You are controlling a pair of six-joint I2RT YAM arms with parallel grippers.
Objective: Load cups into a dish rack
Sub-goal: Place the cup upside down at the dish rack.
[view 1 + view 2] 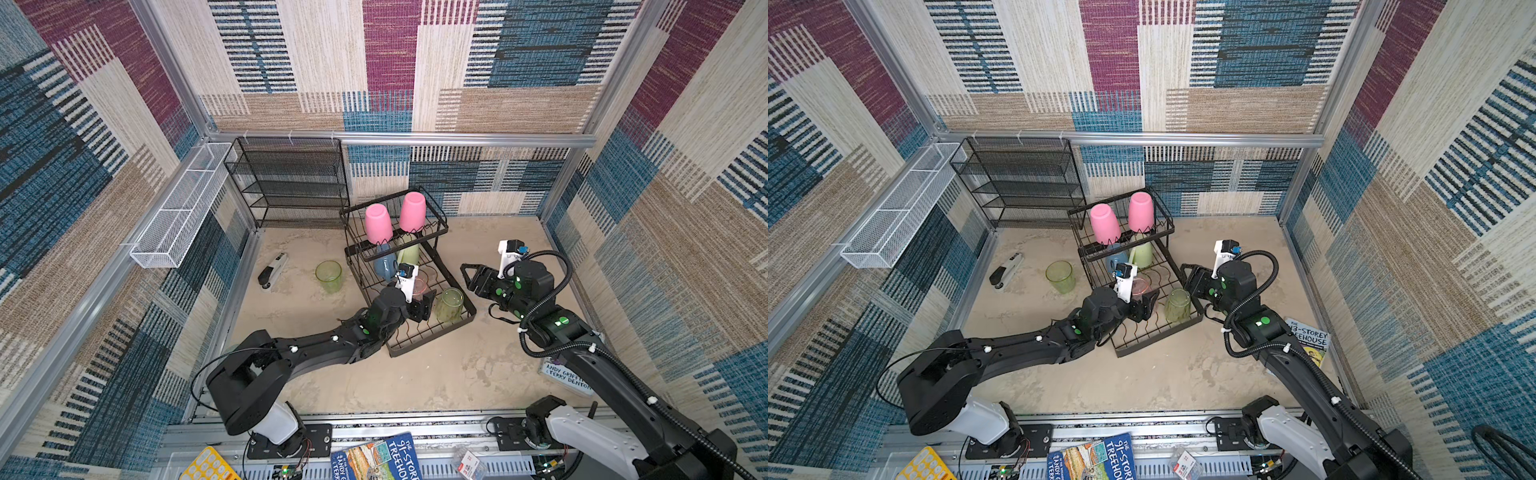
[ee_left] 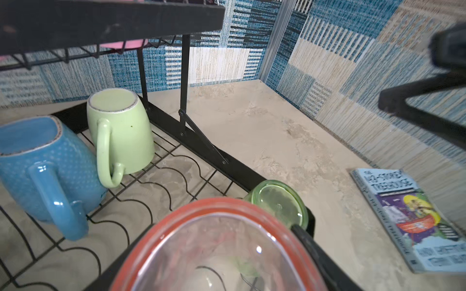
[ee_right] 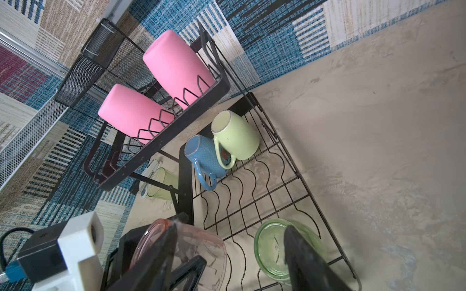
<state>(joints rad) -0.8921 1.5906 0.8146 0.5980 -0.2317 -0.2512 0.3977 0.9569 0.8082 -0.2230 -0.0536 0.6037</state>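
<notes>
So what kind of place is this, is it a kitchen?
Probably a robot practice booth, not a real kitchen. The left arm and right arm are mounted on a metal rail, the patchwork walls sit in metal framing, and the dish rack stands on a table.

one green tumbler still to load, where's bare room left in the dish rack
Free: the wavy dividers between the blue mug, pale-green mug and the racked clear-green tumbler; also the tray's near end. Crowded: the upper basket with two pink tumblers, and where the left fingers hold the clear-pink tumbler.
</notes>
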